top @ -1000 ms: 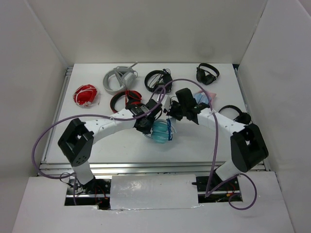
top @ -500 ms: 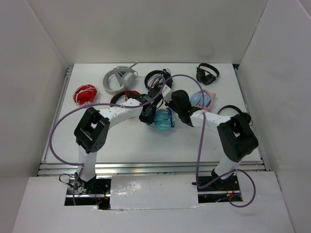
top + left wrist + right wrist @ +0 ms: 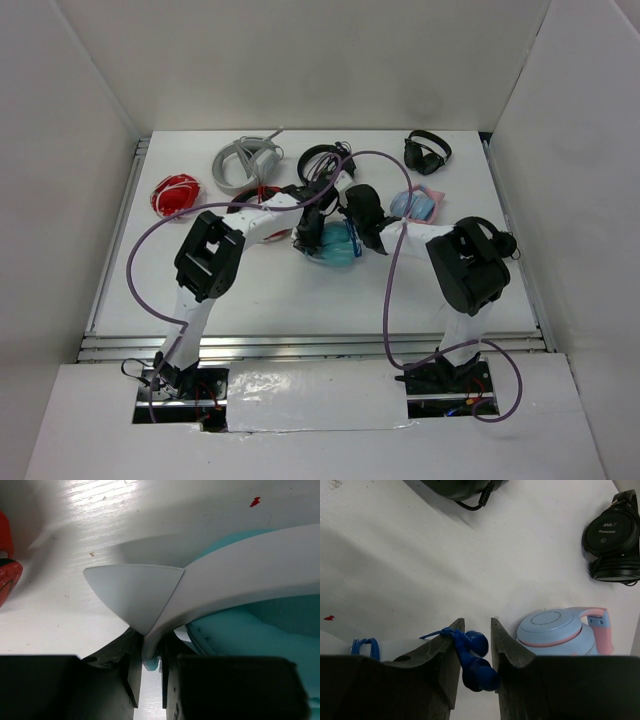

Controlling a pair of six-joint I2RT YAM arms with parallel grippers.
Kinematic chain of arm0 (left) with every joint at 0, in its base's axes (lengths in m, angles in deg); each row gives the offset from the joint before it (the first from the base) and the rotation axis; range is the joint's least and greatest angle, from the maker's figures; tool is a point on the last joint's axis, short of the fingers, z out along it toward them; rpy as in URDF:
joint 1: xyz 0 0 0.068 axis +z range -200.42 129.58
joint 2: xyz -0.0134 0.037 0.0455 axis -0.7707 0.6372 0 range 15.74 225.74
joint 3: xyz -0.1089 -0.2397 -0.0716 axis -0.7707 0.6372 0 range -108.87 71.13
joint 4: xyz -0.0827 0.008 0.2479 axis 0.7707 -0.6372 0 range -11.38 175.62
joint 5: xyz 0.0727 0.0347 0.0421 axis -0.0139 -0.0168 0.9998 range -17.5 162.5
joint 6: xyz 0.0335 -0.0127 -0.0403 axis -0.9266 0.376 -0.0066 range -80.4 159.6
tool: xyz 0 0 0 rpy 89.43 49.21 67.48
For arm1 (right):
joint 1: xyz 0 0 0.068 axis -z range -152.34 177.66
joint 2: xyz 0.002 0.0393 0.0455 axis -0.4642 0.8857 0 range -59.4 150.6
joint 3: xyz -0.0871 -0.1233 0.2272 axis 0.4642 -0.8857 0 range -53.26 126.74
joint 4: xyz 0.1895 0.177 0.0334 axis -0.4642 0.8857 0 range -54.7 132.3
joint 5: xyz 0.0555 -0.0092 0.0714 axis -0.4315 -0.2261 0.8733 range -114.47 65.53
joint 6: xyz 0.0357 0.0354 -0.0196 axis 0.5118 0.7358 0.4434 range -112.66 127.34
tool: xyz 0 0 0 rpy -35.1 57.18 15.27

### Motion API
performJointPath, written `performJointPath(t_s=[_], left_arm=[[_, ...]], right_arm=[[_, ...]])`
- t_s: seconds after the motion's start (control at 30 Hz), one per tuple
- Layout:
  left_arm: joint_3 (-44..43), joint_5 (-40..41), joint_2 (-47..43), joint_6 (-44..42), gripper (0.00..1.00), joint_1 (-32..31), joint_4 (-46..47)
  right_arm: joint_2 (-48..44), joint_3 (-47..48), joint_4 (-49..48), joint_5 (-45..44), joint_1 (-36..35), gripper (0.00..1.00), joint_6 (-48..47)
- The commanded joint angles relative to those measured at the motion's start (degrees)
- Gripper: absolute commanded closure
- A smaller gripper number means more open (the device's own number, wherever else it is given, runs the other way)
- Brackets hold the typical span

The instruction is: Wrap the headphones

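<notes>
Top view, centre: the teal headphones (image 3: 336,245) lie on the table (image 3: 300,295) – mid-frame, between the two arms' ends.
Top view, left gripper (image 3: 308,237): against the left side of the teal cups; jaw gap unreadable from here.
Top view, right gripper (image 3: 355,218): just upper right of the cups, near the pale blue-and-pink headphones (image 3: 415,205).
Left wrist view, bottom centre: the fingers (image 3: 131,672) are pinched together on the edge of the white band (image 3: 240,575).
Left wrist view, middle: a white pointed ear piece (image 3: 132,592) sits above the pinch, and the teal cup (image 3: 240,635) fills the lower right.
Right wrist view, bottom centre: the jaws are opening around the thick end of the blue cable (image 3: 476,661) – it fills the gap.
Right wrist view, lower left: blue cable loops cross the white band.
Right wrist view, upper right: black headphones (image 3: 612,540).
</notes>
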Motion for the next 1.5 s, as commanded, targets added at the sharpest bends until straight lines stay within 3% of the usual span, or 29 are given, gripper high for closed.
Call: performJointPath(t_s=[0.0,0.07,0.17,0.3,0.37,0.43,0.6,0.8,0.83,1.23,1.33,1.47], left_arm=[[-4.3,-5.5,2.1,-2.7,1.00,-1.1,3.2],[-6.0,-4.6,2.8,-3.2,1.00,-1.0,1.7],[-7.9,-4.5,3.3,-3.5,0.76,-0.9,0.2],[-8.0,-5.4,2.4,-4.0,0.30,-0.9,0.9],[-8.4,-5.2,1.7,-4.1,0.26,-0.9,0.8],[-8.7,-4.5,1.1,-4.2,0.13,-0.8,0.3],[-10.0,-3.1,0.3,-3.8,0.01,-0.5,-1.5],[-9.6,-2.7,-2.7,-2.9,0.01,-0.5,-2.3],[-9.5,-2.8,-3.3,-3.1,0.01,-0.5,-1.9],[-7.3,-0.6,-17.9,-3.8,0.01,-1.9,-1.8],[-4.9,1.0,-22.7,-3.0,0.01,-1.9,-2.6],[4.4,6.2,-32.0,-0.3,0.01,-1.9,-2.6]], right_arm=[[-0.4,4.3,-7.2,6.8,-2.6,0.63,-0.9],[-0.4,5.2,-5.0,7.2,-2.5,0.57,-3.2],[-1.5,5.7,-2.2,9.5,-1.7,0.46,-5.1],[-2.2,7.8,2.4,12.8,0.0,0.46,-4.0],[-2.9,8.7,4.9,14.0,0.8,0.45,-3.1],[-4.4,8.5,5.0,15.5,1.1,0.44,-2.2],[-9.3,8.3,6.1,17.8,2.5,0.43,2.5],[-18.7,8.4,8.0,19.2,4.2,0.25,11.8],[-19.8,8.4,8.7,19.6,4.5,0.01,14.7],[-41.7,0.0,10.7,16.1,7.6,0.00,35.6],[-47.0,-1.9,13.3,15.0,9.3,0.00,39.5],[-54.1,-6.4,17.8,14.0,11.7,0.00,45.1]])
